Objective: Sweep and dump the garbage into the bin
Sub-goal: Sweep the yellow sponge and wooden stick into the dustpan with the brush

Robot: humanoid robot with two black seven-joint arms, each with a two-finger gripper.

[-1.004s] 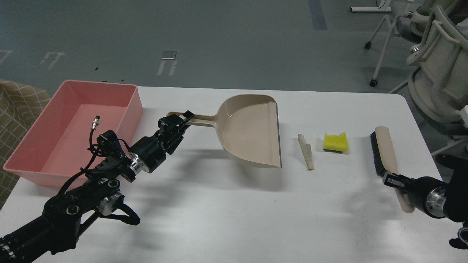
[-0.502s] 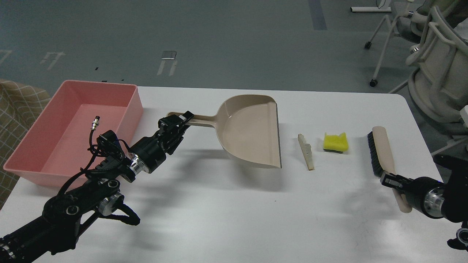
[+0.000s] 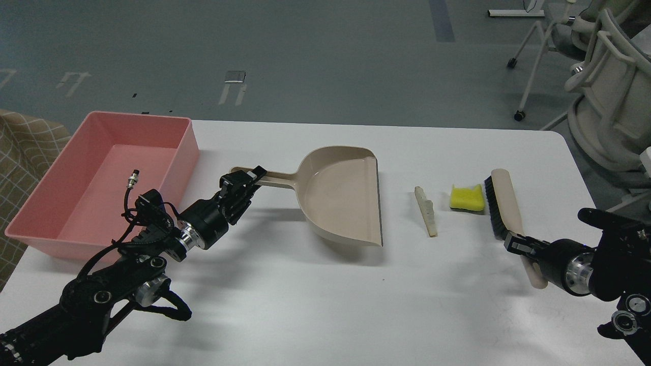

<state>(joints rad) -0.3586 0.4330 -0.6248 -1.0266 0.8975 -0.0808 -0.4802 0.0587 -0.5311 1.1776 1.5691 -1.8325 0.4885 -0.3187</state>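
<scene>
Your left fingers [image 3: 247,179] pinch the handle of the beige dustpan [image 3: 342,202], which is held just above the white counter [image 3: 325,295] with its open mouth facing right. Your right fingers [image 3: 519,245] clamp the handle of the brush [image 3: 501,206] near its lower end, and the black bristles point left, just beside the right edge of the yellow block [image 3: 467,197], perhaps touching it; the angle makes contact hard to judge. To the block's left the pale wedge [image 3: 426,210] lies edge-on, stick-like, between the block and the dustpan's mouth and apart from both. Both scraps sit on the counter, outside the pan. Farther out, the pink bin [image 3: 104,178] stands at the counter's left end, beyond the dustpan handle and behind your left arm. A loose cable with a small metal plug rises from that arm in front of the bin. Beyond the counter you see grey floor and white chair frames at upper right.
</scene>
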